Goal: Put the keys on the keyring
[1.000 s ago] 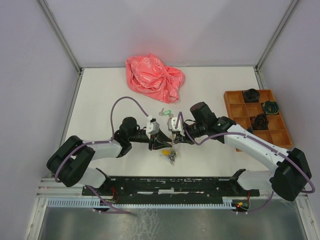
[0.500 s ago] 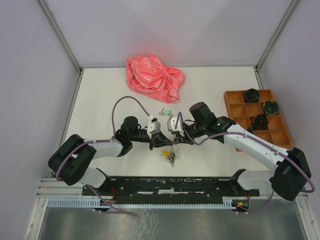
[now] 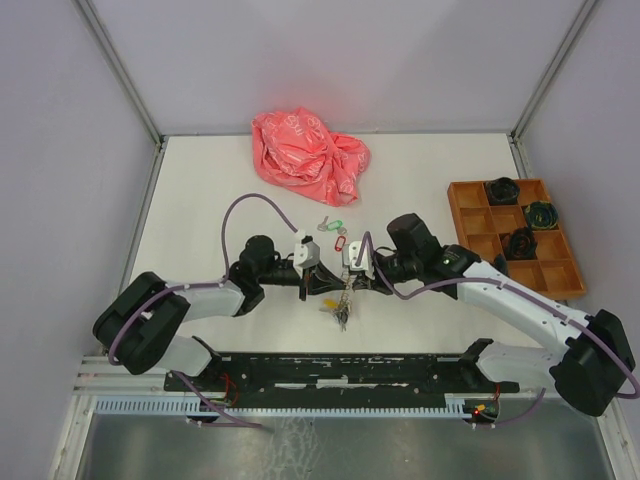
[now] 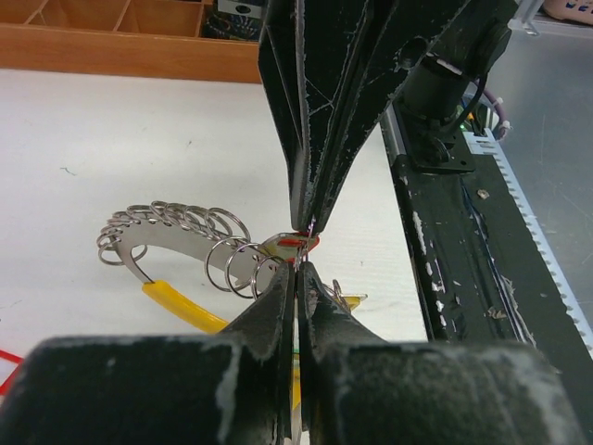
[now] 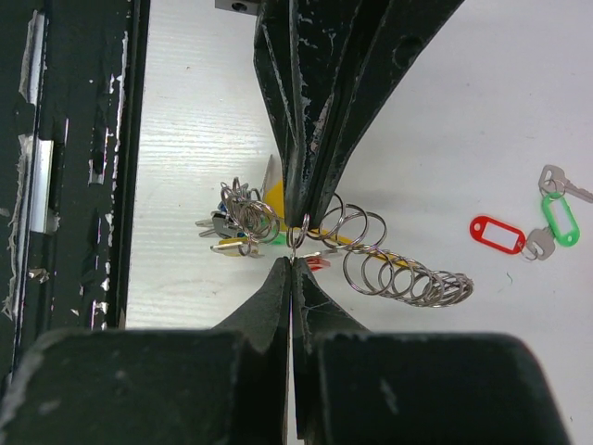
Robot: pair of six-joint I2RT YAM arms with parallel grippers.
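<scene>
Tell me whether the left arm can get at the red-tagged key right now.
Probably not yet: the left gripper looks shut on the keyring. The red-tagged key lies uncovered on the table just beyond, so only that grip hinders it.

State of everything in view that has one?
left end effector: shut on keyring wire
right end effector: shut on keyring wire
keyring: pinched between both end effectors
red-tagged key: loose, not on keyring
green-tagged key: loose, not on keyring
pink bag: crumpled
</scene>
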